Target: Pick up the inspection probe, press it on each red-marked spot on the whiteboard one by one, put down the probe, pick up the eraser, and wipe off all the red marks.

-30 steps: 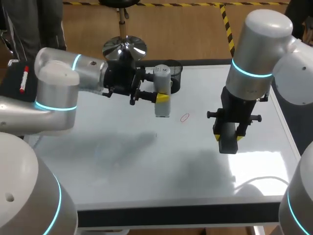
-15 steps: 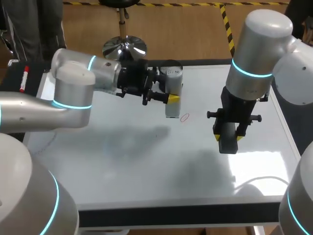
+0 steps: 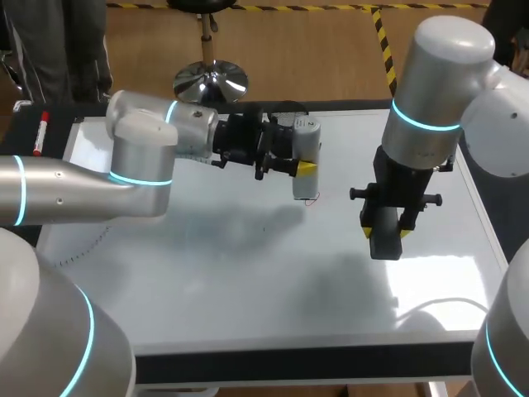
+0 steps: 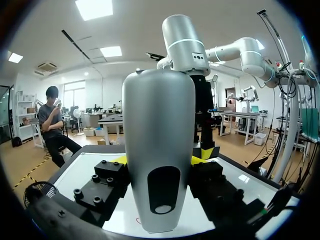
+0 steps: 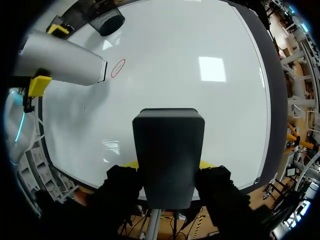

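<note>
The left gripper (image 3: pixel 303 166) is clenched on the probe (image 3: pixel 307 145), its yellow tips pressing the grey body from two sides about halfway up. In the left wrist view the probe fills the whole gap between the fingers. It stands upright with its long axis rising straight from the whiteboard (image 3: pixel 248 273) and its foot downward, over the board's far half near the middle.

Just beside that foot, on the side toward the right arm, lies the red mark (image 5: pixel 118 68), a small oval. In the right wrist view the probe's end sits next to the oval rather than over it. Whether the foot touches the board I cannot tell.

The coming press, as I judge it, turns on a short sideways shift toward the right arm, then a push straight down along the probe's axis. The left arm is the nearer one and already has the tool.

The right gripper (image 5: pixel 168 167) grasps the eraser (image 5: pixel 168 145), a dark block pointing down at the board toward its right edge, well apart from the mark. A black mesh cup (image 5: pixel 110 22) stands at the far edge behind the probe.
</note>
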